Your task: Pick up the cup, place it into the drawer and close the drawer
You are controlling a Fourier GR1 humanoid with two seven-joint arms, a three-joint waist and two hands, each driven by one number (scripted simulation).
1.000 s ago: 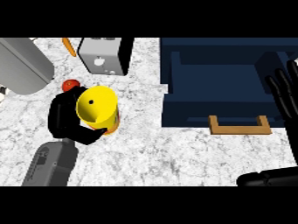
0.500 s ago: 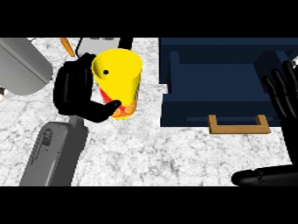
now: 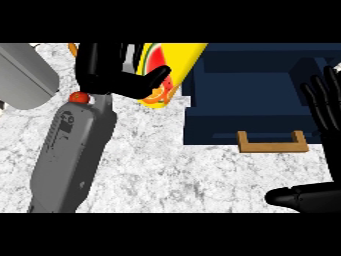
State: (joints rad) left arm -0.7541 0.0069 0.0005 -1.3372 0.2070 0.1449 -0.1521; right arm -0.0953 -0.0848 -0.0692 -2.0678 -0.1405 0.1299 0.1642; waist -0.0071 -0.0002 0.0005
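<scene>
My left hand (image 3: 112, 75) is shut on the yellow cup (image 3: 174, 65), which has a red and orange picture on its side. The cup is lifted above the marble counter, tilted, its top cut off by the view's upper edge. It hangs just left of the open dark blue drawer (image 3: 265, 117), whose wooden handle (image 3: 272, 145) faces me. My right hand (image 3: 335, 107) rests open, fingers up, at the right edge beside the drawer.
A grey rounded appliance (image 3: 14, 72) lies at the upper left of the counter. A small red object (image 3: 78, 97) shows beside my left wrist. Bare marble (image 3: 195, 175) spreads in front of the drawer.
My left hand has carried the cup up and to the right, closer to the drawer's left wall. The right hand has stayed where it was.
</scene>
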